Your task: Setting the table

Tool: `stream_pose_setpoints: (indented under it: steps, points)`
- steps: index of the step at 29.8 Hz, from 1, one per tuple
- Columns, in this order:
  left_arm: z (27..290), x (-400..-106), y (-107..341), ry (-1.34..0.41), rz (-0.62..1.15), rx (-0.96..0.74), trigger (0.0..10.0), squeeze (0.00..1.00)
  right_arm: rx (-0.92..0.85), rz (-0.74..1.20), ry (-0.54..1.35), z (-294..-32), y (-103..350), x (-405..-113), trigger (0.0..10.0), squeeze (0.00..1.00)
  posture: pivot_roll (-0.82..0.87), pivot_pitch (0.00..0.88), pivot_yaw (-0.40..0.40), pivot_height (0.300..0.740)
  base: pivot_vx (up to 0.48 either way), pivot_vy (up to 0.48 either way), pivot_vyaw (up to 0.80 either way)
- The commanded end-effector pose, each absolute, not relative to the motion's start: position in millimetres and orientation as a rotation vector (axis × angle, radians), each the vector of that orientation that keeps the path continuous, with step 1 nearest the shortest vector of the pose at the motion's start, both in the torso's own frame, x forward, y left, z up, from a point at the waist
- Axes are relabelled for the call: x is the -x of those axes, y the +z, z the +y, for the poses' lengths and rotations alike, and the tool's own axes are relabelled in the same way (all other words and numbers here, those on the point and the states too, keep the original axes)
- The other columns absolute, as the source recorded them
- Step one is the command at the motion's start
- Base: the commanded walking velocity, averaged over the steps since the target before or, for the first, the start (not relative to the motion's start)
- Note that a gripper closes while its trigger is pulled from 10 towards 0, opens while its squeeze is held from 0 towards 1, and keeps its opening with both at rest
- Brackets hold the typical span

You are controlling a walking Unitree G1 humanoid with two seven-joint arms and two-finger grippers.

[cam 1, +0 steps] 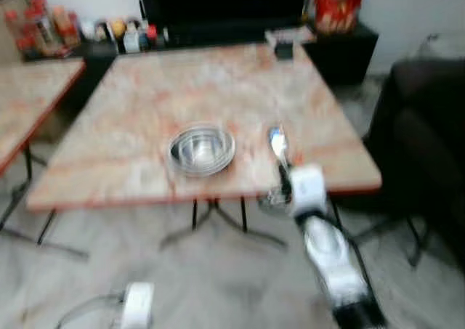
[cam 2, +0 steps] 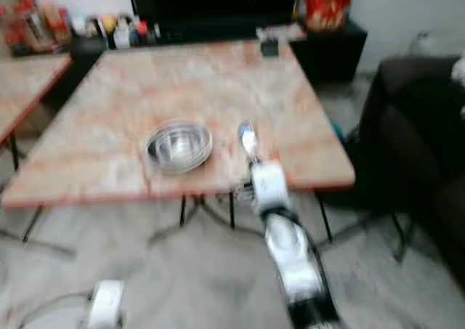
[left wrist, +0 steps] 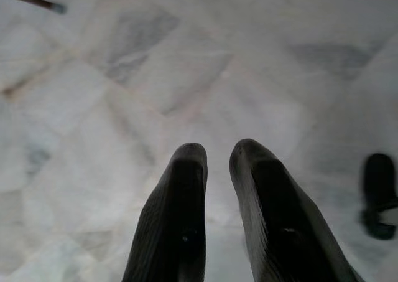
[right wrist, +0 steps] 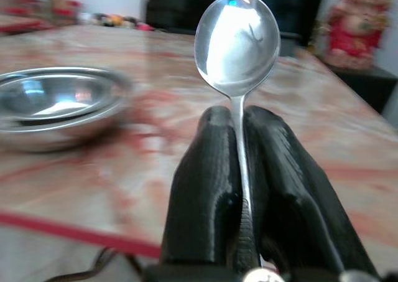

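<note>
Counter point(cam 1: 145, 96): pink-beige marbled top, red edge. Bowl point(cam 1: 201, 150): shiny silver steel. Spoon point(right wrist: 237, 42): polished silver. Right claw point(right wrist: 241, 170): black fingers. Floor point(left wrist: 186, 64): pale grey-white marble, veined.

No text, label, brand or number can be read anywhere; the frames are too blurred for lettering.
</note>
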State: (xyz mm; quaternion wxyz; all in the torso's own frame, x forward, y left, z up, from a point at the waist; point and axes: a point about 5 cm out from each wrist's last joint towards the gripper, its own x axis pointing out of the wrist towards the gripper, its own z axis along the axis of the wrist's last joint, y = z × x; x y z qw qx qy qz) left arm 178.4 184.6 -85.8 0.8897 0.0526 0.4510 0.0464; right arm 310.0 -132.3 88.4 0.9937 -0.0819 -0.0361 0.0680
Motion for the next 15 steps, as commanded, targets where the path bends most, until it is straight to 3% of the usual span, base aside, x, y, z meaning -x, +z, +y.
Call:
stream_pose_setpoints:
  steps: [1,15]
  points:
    - [198.0,-174.0,-86.2,0.126,0.952,-0.131,10.0,0.00,0.141,-0.088,0.162,-120.3,92.2,-310.9,10.0,0.00,-0.10,0.000,0.047,0.740,0.315,0.000,0.00]
    - [197.5,-176.0,-85.4,0.123,0.947,-0.133,10.0,0.00,0.137,-0.085,0.154,-121.2,91.9,-311.0,10.0,0.00,-0.10,0.000,0.047,0.740,0.314,0.000,0.00]
